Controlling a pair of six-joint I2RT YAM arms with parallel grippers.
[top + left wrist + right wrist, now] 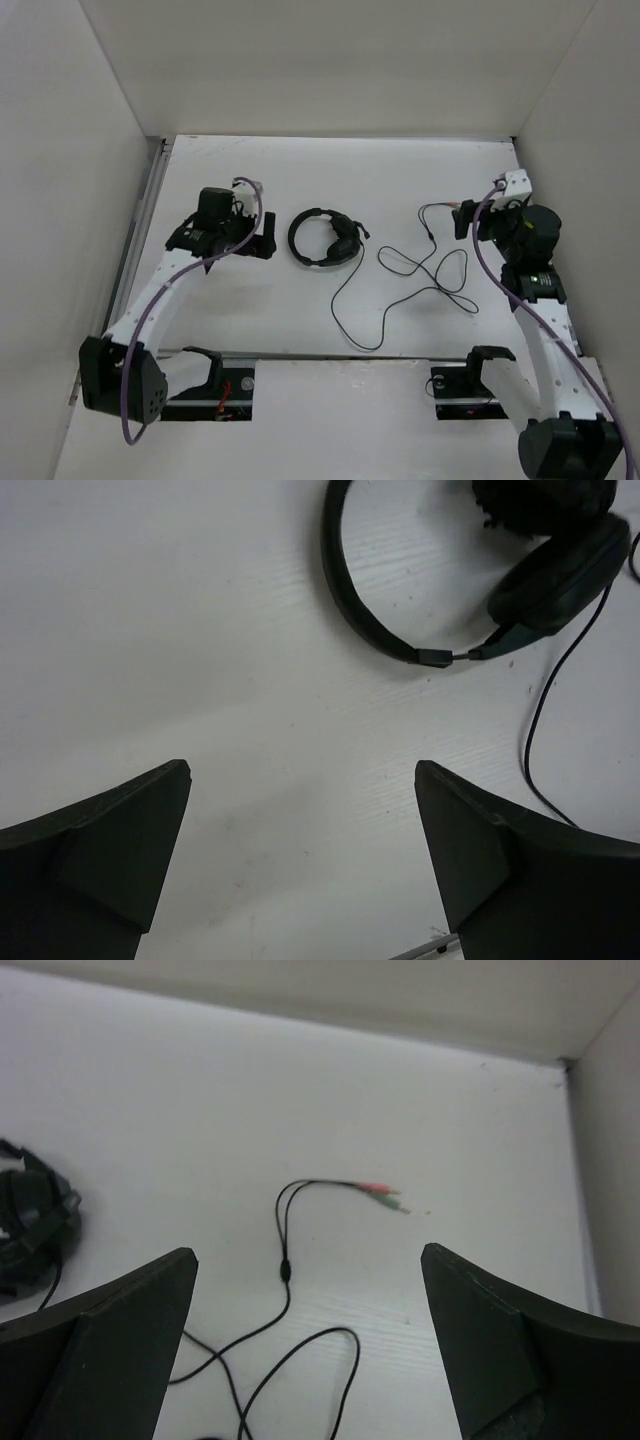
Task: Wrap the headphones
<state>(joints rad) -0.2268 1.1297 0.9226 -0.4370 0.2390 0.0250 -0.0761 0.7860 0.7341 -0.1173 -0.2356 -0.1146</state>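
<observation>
Now, looking down on the white table (300, 170); spotting the left gripper (300, 770) spread wide and holding nothing, hovering just left of the headphones (325, 238); finding the right gripper (308, 1250) gaping too, empty, over at the far right; picking out the headphones lying flat mid-table between the two, earcups bunched on the band's right side; following the thin black cable (285, 1272) looping loose rightward; ending at the pink and green plugs (380, 1190), near the right gripper, untouched.
</observation>
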